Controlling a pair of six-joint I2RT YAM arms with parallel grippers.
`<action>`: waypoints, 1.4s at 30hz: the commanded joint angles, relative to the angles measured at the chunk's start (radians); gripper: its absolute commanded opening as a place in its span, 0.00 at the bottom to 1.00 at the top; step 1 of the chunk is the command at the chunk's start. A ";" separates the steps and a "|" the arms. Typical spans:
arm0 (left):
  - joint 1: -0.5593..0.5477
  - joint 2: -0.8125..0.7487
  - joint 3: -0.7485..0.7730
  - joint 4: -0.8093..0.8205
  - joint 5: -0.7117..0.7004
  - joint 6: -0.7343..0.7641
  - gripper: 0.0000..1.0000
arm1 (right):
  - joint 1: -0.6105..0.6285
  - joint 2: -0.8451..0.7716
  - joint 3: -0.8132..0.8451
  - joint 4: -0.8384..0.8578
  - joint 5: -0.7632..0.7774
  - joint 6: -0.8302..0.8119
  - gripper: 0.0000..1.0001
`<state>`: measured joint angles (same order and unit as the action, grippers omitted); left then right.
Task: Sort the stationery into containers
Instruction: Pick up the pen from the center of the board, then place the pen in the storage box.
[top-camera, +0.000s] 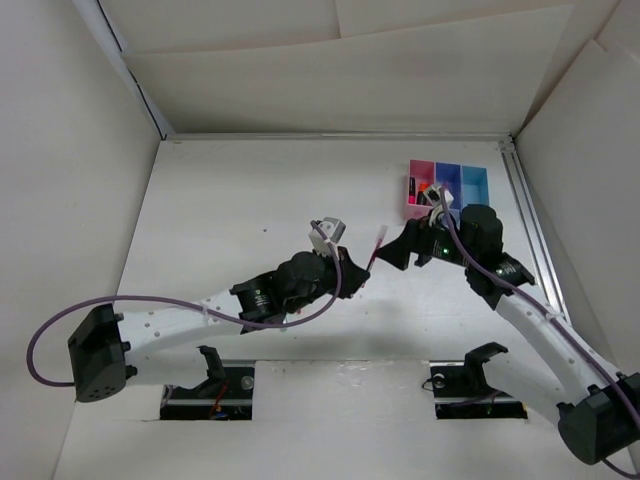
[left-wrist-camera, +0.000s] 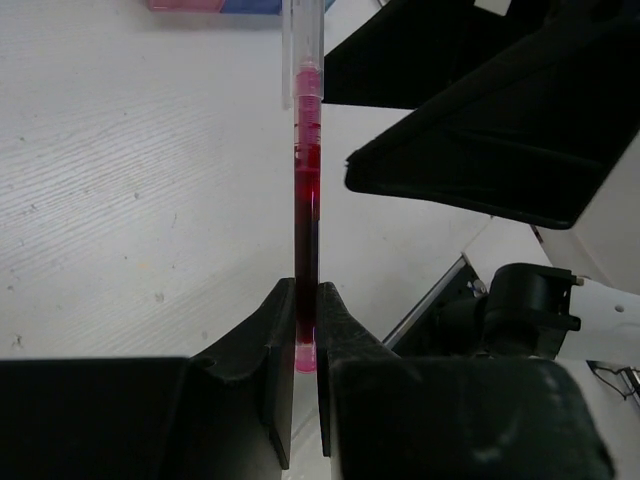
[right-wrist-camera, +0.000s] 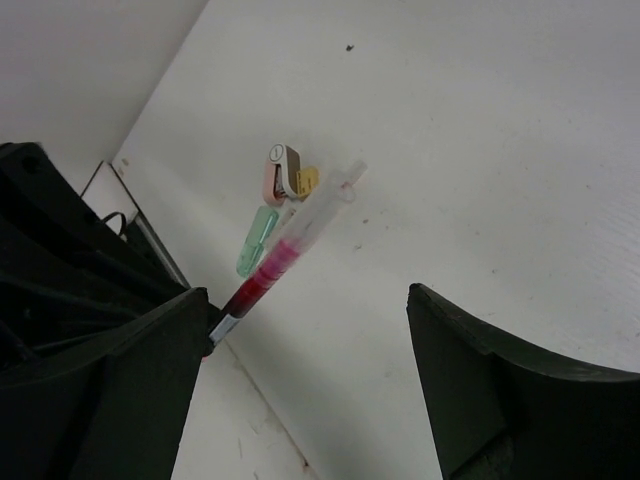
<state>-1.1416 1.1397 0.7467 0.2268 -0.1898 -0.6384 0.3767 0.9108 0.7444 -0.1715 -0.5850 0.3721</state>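
Note:
My left gripper (top-camera: 362, 266) is shut on one end of a thin red pen (top-camera: 377, 244) and holds it roughly level above the table. In the left wrist view the pen (left-wrist-camera: 306, 200) is between the gripper's (left-wrist-camera: 306, 292) closed fingers. My right gripper (top-camera: 397, 250) is open and faces the pen. In the right wrist view the pen (right-wrist-camera: 283, 256) lies just inside the left jaw of the gripper (right-wrist-camera: 305, 300). The joined containers, pink (top-camera: 421, 182), blue (top-camera: 447, 179) and light blue (top-camera: 474, 184), stand at the far right. A dark item (top-camera: 425, 191) lies in the pink one.
A green eraser (right-wrist-camera: 256, 242) and small pink, beige and yellow pieces (right-wrist-camera: 283, 172) lie together on the table beyond the pen. White walls enclose the table. A metal rail (top-camera: 530, 220) runs along the right edge. The right arm (left-wrist-camera: 500, 110) looms close at right.

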 joint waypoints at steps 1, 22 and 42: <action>0.003 -0.005 0.043 0.077 0.043 0.017 0.00 | 0.008 0.013 -0.022 0.115 0.013 0.034 0.85; -0.006 0.035 0.052 0.105 0.050 0.008 0.09 | 0.060 0.065 -0.053 0.256 0.062 0.119 0.00; -0.017 -0.152 -0.079 -0.365 -0.333 -0.130 0.64 | -0.243 0.446 0.407 0.063 0.833 -0.059 0.00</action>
<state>-1.1545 0.9863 0.7311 0.0391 -0.4088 -0.6785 0.1818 1.2804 1.0576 -0.0803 0.0448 0.3542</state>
